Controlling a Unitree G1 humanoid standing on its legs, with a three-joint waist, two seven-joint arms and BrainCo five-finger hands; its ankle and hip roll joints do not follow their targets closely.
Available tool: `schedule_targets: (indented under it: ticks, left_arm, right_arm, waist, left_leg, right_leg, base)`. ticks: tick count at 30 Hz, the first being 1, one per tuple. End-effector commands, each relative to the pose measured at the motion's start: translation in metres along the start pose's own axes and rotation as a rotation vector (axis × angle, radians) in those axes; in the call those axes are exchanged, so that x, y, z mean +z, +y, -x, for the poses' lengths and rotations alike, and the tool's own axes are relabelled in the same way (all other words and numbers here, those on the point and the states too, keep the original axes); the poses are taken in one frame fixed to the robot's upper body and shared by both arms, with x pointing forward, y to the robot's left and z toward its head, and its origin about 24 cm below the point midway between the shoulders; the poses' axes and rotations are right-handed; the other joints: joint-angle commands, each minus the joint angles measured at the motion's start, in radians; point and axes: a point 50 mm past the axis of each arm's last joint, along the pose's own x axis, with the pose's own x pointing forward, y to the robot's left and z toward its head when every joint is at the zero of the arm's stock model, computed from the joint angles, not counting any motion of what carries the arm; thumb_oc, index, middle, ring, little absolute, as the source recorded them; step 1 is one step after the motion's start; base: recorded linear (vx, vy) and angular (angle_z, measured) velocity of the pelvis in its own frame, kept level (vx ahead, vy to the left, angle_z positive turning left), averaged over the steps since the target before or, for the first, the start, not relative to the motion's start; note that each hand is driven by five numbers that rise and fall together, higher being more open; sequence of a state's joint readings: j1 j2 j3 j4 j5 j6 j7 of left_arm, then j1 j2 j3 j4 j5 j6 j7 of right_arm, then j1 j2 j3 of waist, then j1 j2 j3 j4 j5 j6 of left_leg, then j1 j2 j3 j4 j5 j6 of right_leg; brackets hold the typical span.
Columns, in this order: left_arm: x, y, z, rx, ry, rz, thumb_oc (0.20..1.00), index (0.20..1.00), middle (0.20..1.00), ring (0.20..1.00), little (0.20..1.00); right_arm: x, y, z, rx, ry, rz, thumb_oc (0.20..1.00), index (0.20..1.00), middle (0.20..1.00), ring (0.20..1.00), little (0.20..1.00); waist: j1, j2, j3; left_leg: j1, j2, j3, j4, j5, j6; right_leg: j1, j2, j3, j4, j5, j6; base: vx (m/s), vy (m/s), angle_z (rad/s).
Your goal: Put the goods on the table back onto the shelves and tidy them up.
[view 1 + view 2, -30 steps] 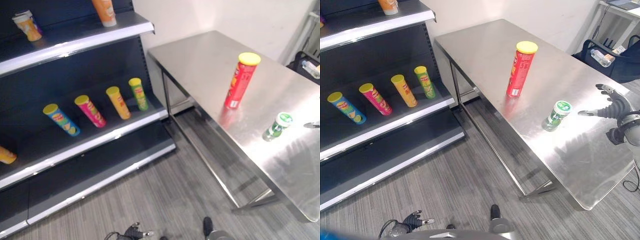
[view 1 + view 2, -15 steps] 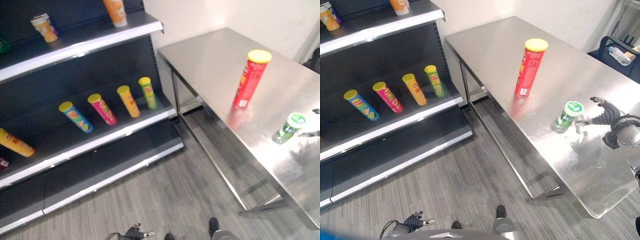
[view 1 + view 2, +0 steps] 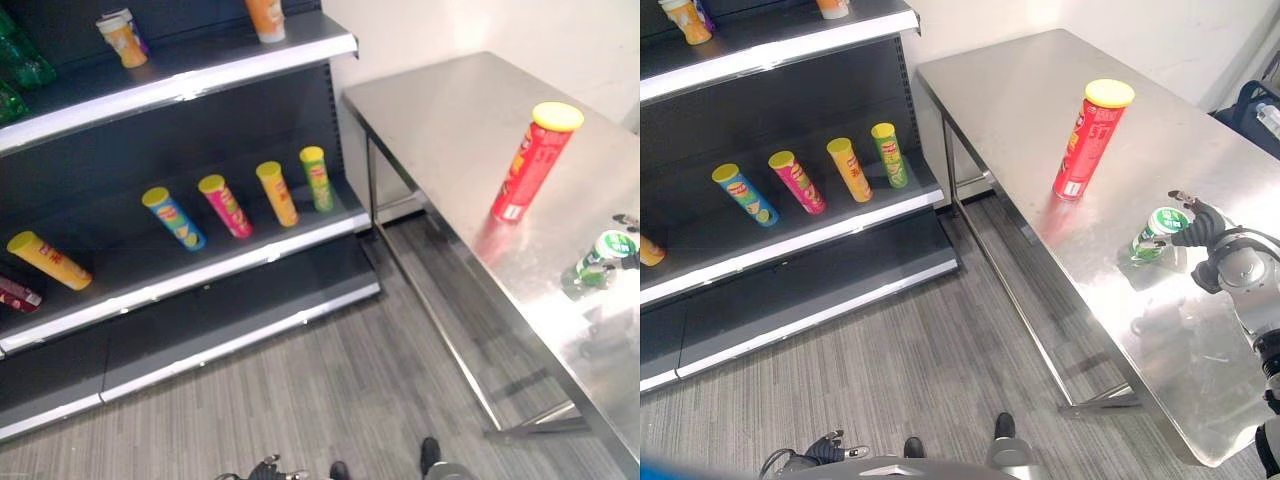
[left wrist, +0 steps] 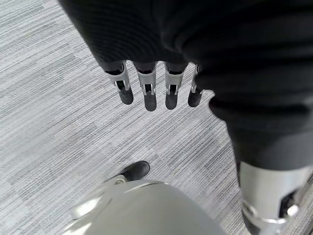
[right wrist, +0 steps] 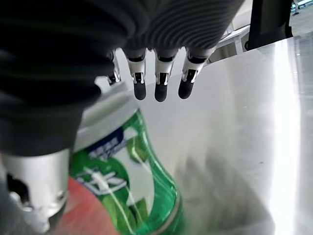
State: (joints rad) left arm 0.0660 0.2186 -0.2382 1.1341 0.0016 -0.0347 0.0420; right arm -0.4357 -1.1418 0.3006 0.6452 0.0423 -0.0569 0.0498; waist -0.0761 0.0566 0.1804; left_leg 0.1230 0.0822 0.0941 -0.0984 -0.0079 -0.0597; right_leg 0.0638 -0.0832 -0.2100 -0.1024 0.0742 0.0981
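Observation:
On the steel table stand a tall red tube with a yellow lid and a small green can with a white lid. My right hand is at the green can's right side, open. The right wrist view has the green can close against the palm, with the straight fingers reaching past its top. My left hand hangs low over the floor, and its fingers are relaxed and hold nothing.
A dark shelf unit stands left of the table. Its middle shelf holds several tubes standing upright, among them blue, pink, orange and green. Orange cups stand on the upper shelf. Grey floor lies between shelf and table.
My right hand has moved left across the table to the green can and is now against it. The whole view has shifted; the tubes and cans stay put.

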Motion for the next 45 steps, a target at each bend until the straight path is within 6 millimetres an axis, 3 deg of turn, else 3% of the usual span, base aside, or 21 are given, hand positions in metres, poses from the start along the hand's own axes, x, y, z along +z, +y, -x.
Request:
schedule_targets:
  ticks: [1, 6, 7, 9, 19, 26, 29, 30, 34, 35, 39, 40, 41, 43, 45]
  left_arm:
    - [0.008, 0.025, -0.002, 0.068, -0.02, -0.01, 1.0, 1.0, 1.0, 1.0, 1.0]
    - [0.008, 0.025, -0.001, 0.068, -0.024, -0.01, 1.0, 1.0, 1.0, 1.0, 1.0]
    - [0.008, 0.025, -0.002, 0.067, -0.024, -0.011, 1.0, 1.0, 1.0, 1.0, 1.0]
    - [0.008, 0.025, -0.001, 0.068, -0.025, -0.012, 1.0, 1.0, 1.0, 1.0, 1.0]
    - [0.009, 0.026, -0.001, 0.08, -0.028, -0.002, 1.0, 1.0, 1.0, 1.0, 1.0]
    - [0.009, 0.03, -0.001, 0.099, -0.03, 0.018, 1.0, 1.0, 1.0, 1.0, 1.0]
    - [0.009, 0.032, 0.0, 0.108, -0.035, 0.037, 1.0, 1.0, 1.0, 1.0, 1.0]
    - [0.011, 0.034, 0.0, 0.114, -0.044, 0.043, 1.0, 1.0, 1.0, 1.0, 1.0]
    - [0.015, 0.035, -0.001, 0.111, -0.059, 0.042, 1.0, 1.0, 1.0, 1.0, 1.0]
    - [0.022, 0.037, -0.001, 0.113, -0.084, 0.055, 1.0, 1.0, 1.0, 1.0, 1.0]
    - [0.026, 0.035, -0.001, 0.107, -0.101, 0.076, 1.0, 1.0, 1.0, 1.0, 1.0]
    - [0.028, 0.033, -0.001, 0.096, -0.11, 0.089, 1.0, 1.0, 1.0, 1.0, 1.0]
    - [0.028, 0.033, -0.001, 0.096, -0.11, 0.089, 1.0, 1.0, 1.0, 1.0, 1.0]
    - [0.025, 0.028, -0.001, 0.083, -0.103, 0.082, 1.0, 1.0, 1.0, 1.0, 1.0]
    - [0.023, 0.027, -0.001, 0.084, -0.1, 0.076, 1.0, 1.0, 1.0, 1.0, 1.0]
  right_arm:
    - [0.026, 0.0, -0.013, -0.047, -0.082, -0.005, 1.0, 1.0, 1.0, 1.0, 1.0]
    - [0.03, 0.003, -0.013, -0.042, -0.102, -0.014, 1.0, 1.0, 1.0, 1.0, 1.0]
    - [0.031, 0.004, -0.013, -0.041, -0.11, -0.018, 0.956, 0.956, 0.956, 0.956, 0.956]
    - [0.035, 0.006, -0.014, -0.037, -0.127, -0.008, 0.2, 0.2, 0.2, 0.2, 0.2]
    - [0.042, 0.001, -0.008, -0.103, -0.179, -0.027, 0.2, 0.2, 0.2, 0.2, 0.2]
    - [0.055, -0.016, 0.012, -0.209, -0.293, -0.023, 0.2, 0.2, 0.2, 0.2, 0.2]
    - [0.075, -0.034, 0.031, -0.281, -0.426, 0.021, 0.2, 0.2, 0.2, 0.2, 0.2]
    - [0.091, -0.041, 0.04, -0.298, -0.509, 0.03, 0.2, 0.2, 0.2, 0.2, 0.2]
    - [0.103, -0.049, 0.049, -0.313, -0.582, 0.05, 0.2, 0.2, 0.2, 0.2, 0.2]
    - [0.127, -0.057, 0.062, -0.309, -0.701, 0.077, 0.2, 0.2, 0.2, 0.2, 0.2]
    - [0.141, -0.061, 0.07, -0.295, -0.772, 0.081, 0.2, 0.2, 0.2, 0.2, 0.2]
    - [0.146, -0.062, 0.072, -0.285, -0.795, 0.088, 0.2, 0.2, 0.2, 0.2, 0.2]
    - [0.146, -0.062, 0.072, -0.285, -0.796, 0.088, 0.2, 0.2, 0.2, 0.2, 0.2]
    - [0.153, -0.063, 0.075, -0.281, -0.83, 0.08, 0.2, 0.2, 0.2, 0.2, 0.2]
    - [0.155, -0.065, 0.075, -0.288, -0.838, 0.077, 0.2, 0.2, 0.2, 0.2, 0.2]
  waist:
    - [0.017, -0.087, -0.029]
    - [0.02, -0.086, -0.03]
    - [0.021, -0.086, -0.029]
    - [0.023, -0.086, -0.03]
    - [0.019, -0.084, -0.032]
    - [0.006, -0.08, -0.034]
    - [0.002, -0.079, -0.032]
    - [0.002, -0.081, -0.026]
    - [0.007, -0.087, -0.014]
    - [0.027, -0.104, 0.022]
    - [0.034, -0.118, 0.042]
    - [0.034, -0.115, 0.052]
    - [0.034, -0.115, 0.052]
    - [0.039, -0.107, 0.047]
    - [0.045, -0.096, 0.044]
  left_leg:
    - [-0.02, 0.028, 0.063, 0.034, -0.018, -0.071]
    - [-0.017, 0.026, 0.06, 0.032, -0.02, -0.069]
    - [-0.016, 0.026, 0.061, 0.032, -0.02, -0.069]
    - [-0.015, 0.026, 0.06, 0.034, -0.022, -0.069]
    - [-0.008, 0.026, 0.058, 0.036, -0.029, -0.066]
    - [-0.004, 0.03, 0.06, 0.049, -0.04, -0.065]
    - [-0.009, 0.038, 0.051, 0.074, -0.048, -0.068]
    - [-0.027, 0.043, 0.044, 0.108, -0.052, -0.073]
    - [-0.067, 0.046, 0.03, 0.181, -0.064, -0.083]
    - [-0.138, 0.032, -0.007, 0.318, -0.051, -0.106]
    - [-0.23, 0.022, -0.048, 0.44, -0.02, -0.133]
    - [-0.262, 0.061, -0.02, 0.433, 0.021, -0.138]
    - [-0.261, 0.061, -0.02, 0.432, 0.022, -0.139]
    - [-0.242, 0.114, 0.018, 0.295, 0.039, -0.127]
    - [-0.25, 0.164, 0.038, 0.168, 0.11, -0.131]
  right_leg:
    - [0.058, -0.008, 0.081, 0.043, -0.182, 0.046]
    - [0.062, -0.008, 0.078, 0.042, -0.183, 0.046]
    - [0.063, -0.009, 0.077, 0.042, -0.184, 0.046]
    - [0.064, -0.009, 0.077, 0.043, -0.185, 0.046]
    - [0.069, -0.009, 0.078, 0.045, -0.189, 0.045]
    - [0.073, -0.007, 0.08, 0.052, -0.198, 0.04]
    - [0.077, -0.001, 0.077, 0.056, -0.208, 0.032]
    - [0.076, 0.0, 0.074, 0.059, -0.213, 0.027]
    - [0.075, 0.002, 0.065, 0.066, -0.224, 0.018]
    - [0.093, 0.001, 0.056, 0.069, -0.233, 0.001]
    - [0.123, 0.006, 0.025, 0.058, -0.238, -0.016]
    - [0.135, 0.011, 0.001, 0.048, -0.243, -0.015]
    - [0.135, 0.011, 0.001, 0.047, -0.243, -0.015]
    - [0.132, 0.008, -0.011, 0.046, -0.243, -0.001]
    - [0.131, 0.005, -0.021, 0.049, -0.252, 0.013]
  base:
    - [0.0, 0.0, 0.0]
    - [0.0, 0.0, 0.0]
    - [0.0, 0.0, 0.0]
    - [0.0, 0.0, 0.0]
    - [0.0, -0.001, 0.01]
    - [0.0, -0.018, 0.01]
    - [-0.01, -0.076, 0.02]
    - [-0.03, -0.075, 0.01]
    - [-0.06, -0.087, 0.09]
    - [-0.11, -0.15, 0.33]
    - [-0.04, -0.086, 0.56]
    - [0.01, -0.028, 0.46]
    - [0.05, 0.031, 0.45]
    - [0.11, 0.079, 0.3]
    - [0.14, 0.132, 0.21]
